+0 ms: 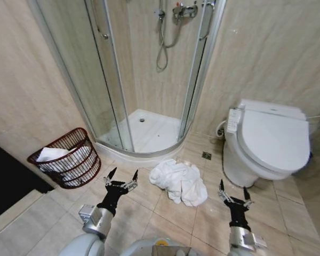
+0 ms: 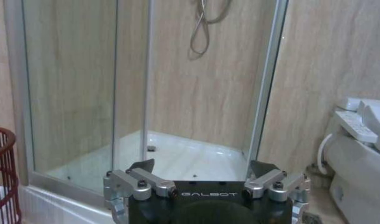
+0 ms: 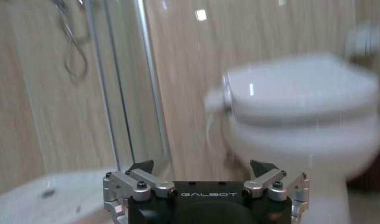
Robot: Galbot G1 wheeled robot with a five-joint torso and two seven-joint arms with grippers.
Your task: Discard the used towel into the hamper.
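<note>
Head view: crumpled white towel [image 1: 178, 181] heaped on the floor tiles at lower centre of frame, long axis running roughly upper left to lower right, with the left gripper [image 1: 119, 180] just off its left edge and the right gripper [image 1: 233, 193] a little further off at lower right. Both grippers hang above the floor with fingers spread wide and empty; the left looks the nearer, and the towel lies to its right and slightly ahead. Hamper [image 1: 69, 158] sits at mid left against the wall, white cloth already inside, on the left gripper's side.
</note>
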